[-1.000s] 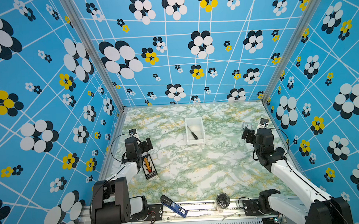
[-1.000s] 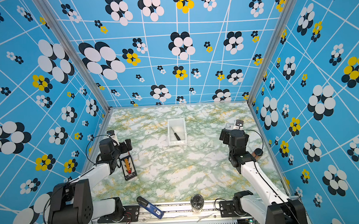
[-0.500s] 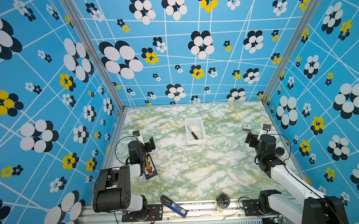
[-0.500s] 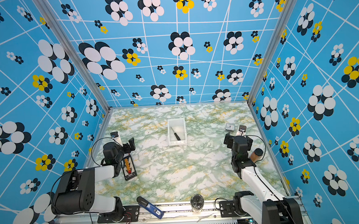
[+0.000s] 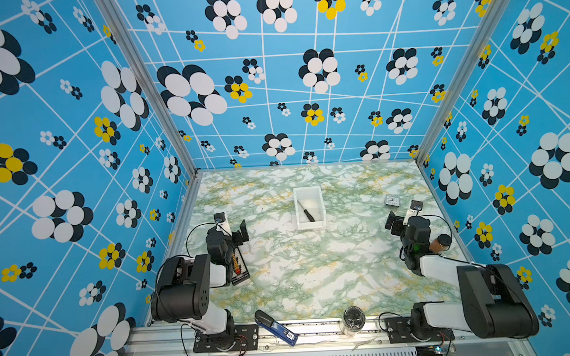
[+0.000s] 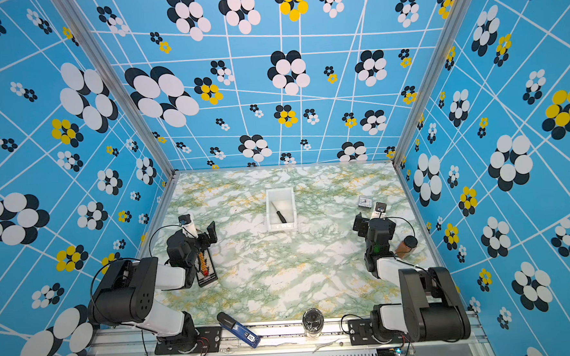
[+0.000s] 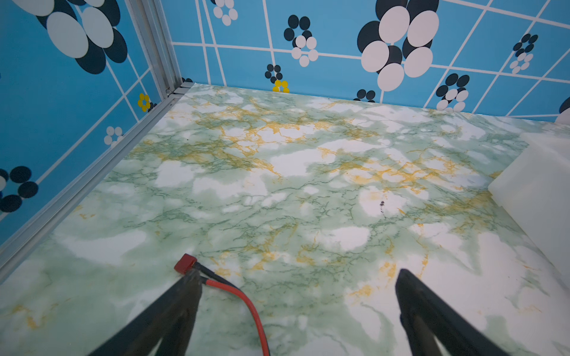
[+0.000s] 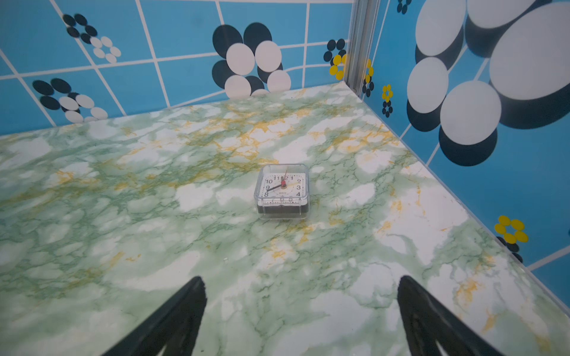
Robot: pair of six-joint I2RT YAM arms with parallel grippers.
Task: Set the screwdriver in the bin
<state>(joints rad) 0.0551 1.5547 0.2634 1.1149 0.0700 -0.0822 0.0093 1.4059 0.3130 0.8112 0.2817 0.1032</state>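
Screwdriver [image 5: 307, 214] lies diagonally inside the white bin [image 5: 310, 225], mid-table in both top views. Left gripper [image 7: 296, 277]: jaws spread wide, holding nothing. Right gripper [image 8: 300, 283]: likewise spread and empty, well apart from the small clock [image 8: 282, 192] ahead of it.

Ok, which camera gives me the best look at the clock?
The right wrist view: the clock sits mid-frame, its dial readable, ahead of the open right gripper. Both top views show it only as a tiny square. The left wrist view misses it.
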